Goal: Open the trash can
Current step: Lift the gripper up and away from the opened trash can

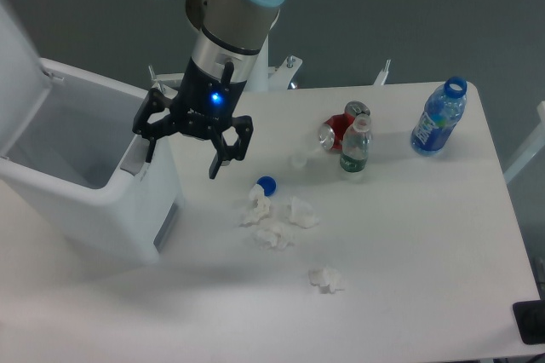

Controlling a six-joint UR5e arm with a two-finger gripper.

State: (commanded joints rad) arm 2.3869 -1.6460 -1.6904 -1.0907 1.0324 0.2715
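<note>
With its lid swung up, the bin (94, 184) stands open at the table's (409, 244) left edge; the gripper (183, 150) hangs by its right rim, fingers spread wide, holding nothing.

On my screen the arm (234, 5) has grey metal tube sections, and its joints are closed by light blue round caps. Under the wrist I see a silver ring, then a black cylinder that widens toward the tool. On this black body a small blue light is shining, and below it there is a short line of white letters, too small for me to read. The gripper (183, 150) is black, with two fingers (223, 154) built from angular linked bars.
</note>
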